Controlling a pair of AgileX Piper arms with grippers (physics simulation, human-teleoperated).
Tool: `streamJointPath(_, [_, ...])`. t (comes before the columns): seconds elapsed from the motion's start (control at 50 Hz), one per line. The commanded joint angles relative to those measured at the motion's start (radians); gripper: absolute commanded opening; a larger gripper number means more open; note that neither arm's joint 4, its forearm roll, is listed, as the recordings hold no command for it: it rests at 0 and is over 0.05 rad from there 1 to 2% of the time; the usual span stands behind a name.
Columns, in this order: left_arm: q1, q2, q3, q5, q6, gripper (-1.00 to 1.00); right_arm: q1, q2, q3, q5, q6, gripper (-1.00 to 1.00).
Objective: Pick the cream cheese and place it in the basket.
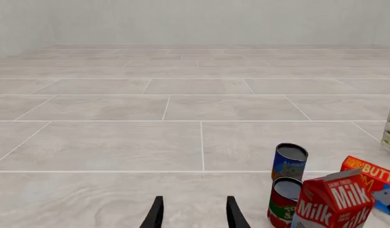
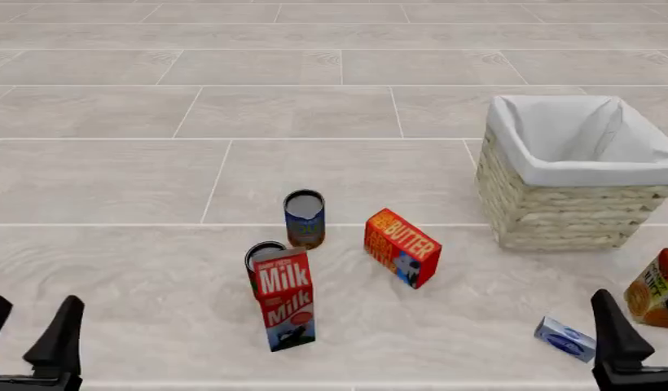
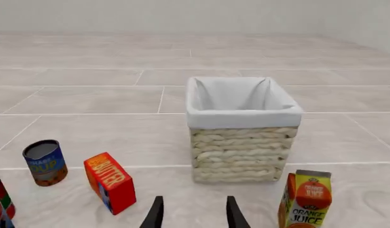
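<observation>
Cream cheese [image 2: 564, 339] lies flat on the tiled floor near the front, just beside the right gripper [image 2: 639, 334] and short of the basket [image 2: 578, 213]. Both grippers, right and left [image 2: 30, 330], stand spread and empty. Step: approach not begun. Next: lower right claw over box.

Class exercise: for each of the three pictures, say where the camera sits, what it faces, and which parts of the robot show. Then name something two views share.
Left wrist view: behind the left end effector, facing floor tiles, the cans and the milk carton.
Front view: above and behind both arms, looking forward and down at the basket and the cream cheese; both end effectors' fingers show.
Right wrist view: behind the right end effector, facing the basket.
Shared: the red butter box appears in all three.
</observation>
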Motion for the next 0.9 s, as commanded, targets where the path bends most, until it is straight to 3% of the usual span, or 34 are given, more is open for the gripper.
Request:
streamJointPath(0.02, [0.000,0.005,-0.003,-0.001,0.000,1.00,0.040,-0.050,0.032,-0.029,0.027,1.00])
streamJointPath(0.36, [0.000,0.005,-0.003,-0.001,0.000,1.00,0.064,-0.013,-0.044,0.036,0.002,1.00])
streamJointPath(0.48, [0.000,0.005,-0.003,-0.001,0.000,1.00,0.045,0.029,-0.108,0.088,0.075,1.00])
streamJointPath(0.54, [0.000,0.005,-0.003,-0.001,0.000,1.00,0.057,0.032,-0.161,0.140,0.027,1.00])
streamJointPath(0.68, [0.000,0.005,-0.003,-0.001,0.000,1.00,0.034,0.070,-0.264,0.202,0.035,1.00])
streamJointPath(0.7, [0.000,0.005,-0.003,-0.001,0.000,1.00,0.033,0.076,-0.277,0.211,0.025,1.00])
streamJointPath(0.72, [0.000,0.005,-0.003,-0.001,0.000,1.00,0.058,0.103,-0.289,0.216,-0.019,1.00])
streamJointPath(0.78, [0.000,0.005,-0.003,-0.001,0.000,1.00,0.055,0.117,-0.333,0.258,0.005,1.00])
streamJointPath(0.86, [0.000,0.005,-0.003,-0.001,0.000,1.00,0.080,0.165,-0.376,0.299,-0.042,1.00])
streamJointPath(0.9, [0.000,0.005,-0.003,-0.001,0.000,1.00,0.089,0.177,-0.399,0.318,-0.034,1.00])
